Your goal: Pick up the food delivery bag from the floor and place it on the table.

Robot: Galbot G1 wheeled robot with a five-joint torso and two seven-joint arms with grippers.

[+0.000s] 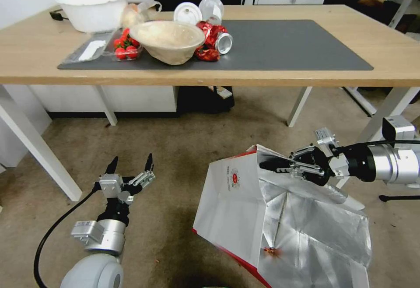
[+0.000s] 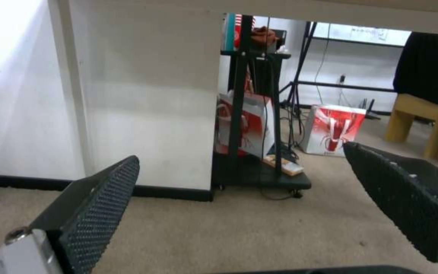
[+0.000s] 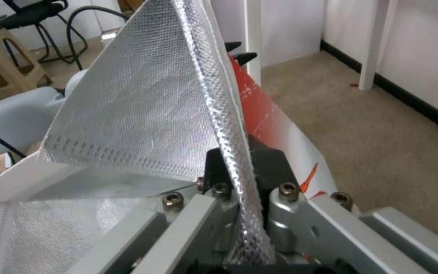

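The food delivery bag [image 1: 236, 209] is white with red trim, a small round red logo and silver foil lining [image 3: 143, 102]. It hangs tilted above the floor [image 1: 175, 148] at lower right of the head view. My right gripper [image 1: 273, 165] is shut on the bag's foil top edge, and the right wrist view shows the foil flap pinched between the fingers [image 3: 270, 167]. My left gripper [image 1: 131, 163] hangs open low over the floor to the bag's left, its two black ribbed pads [image 2: 102, 198] wide apart with nothing between them. The table [image 1: 35, 60] stands just beyond.
On the table's dark grey mat [image 1: 284, 47] sit a beige bowl [image 1: 168, 40], a tray of strawberries [image 1: 124, 47], crushed red cans [image 1: 212, 40] and lids, with a white bowl beside the mat. White table legs [image 1: 39, 148] stand left and right. A black cart [image 2: 259, 167] stands under the table.
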